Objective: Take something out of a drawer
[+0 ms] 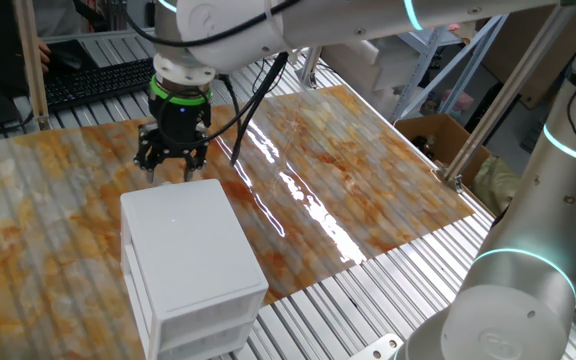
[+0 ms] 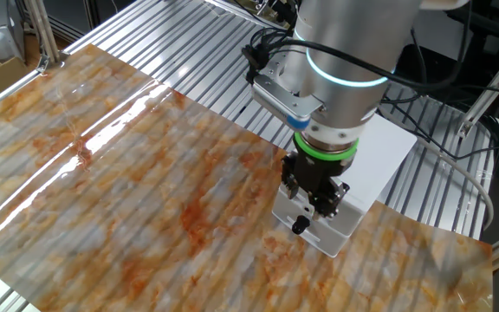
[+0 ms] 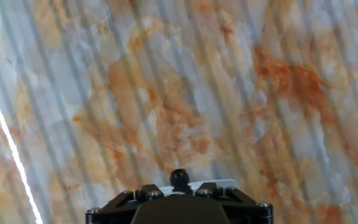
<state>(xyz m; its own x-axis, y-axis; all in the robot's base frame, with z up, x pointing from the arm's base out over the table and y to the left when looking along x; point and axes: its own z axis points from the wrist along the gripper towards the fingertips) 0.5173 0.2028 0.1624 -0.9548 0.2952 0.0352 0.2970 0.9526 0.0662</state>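
The white two-drawer cabinet [image 1: 183, 250] stands on the marbled table top, and both drawer fronts [image 1: 208, 322] are pushed in. The wooden block is hidden. My gripper [image 1: 171, 172] hangs pointing down just behind the cabinet's back edge, well above the table. Its fingers [image 1: 151, 168] are spread with nothing between them. In the other fixed view the gripper [image 2: 313, 208] hangs in front of the cabinet's top [image 2: 379, 165]. The hand view shows only the gripper's black base [image 3: 179, 205] over the table, not the fingertips.
The orange and white marbled sheet [image 1: 348, 170] covers a slatted metal table [image 1: 368, 300]. A cardboard box [image 1: 438, 135] sits off the right edge. A keyboard [image 1: 88, 80] lies at the back left. The arm's cables [image 1: 253, 100] trail behind the gripper.
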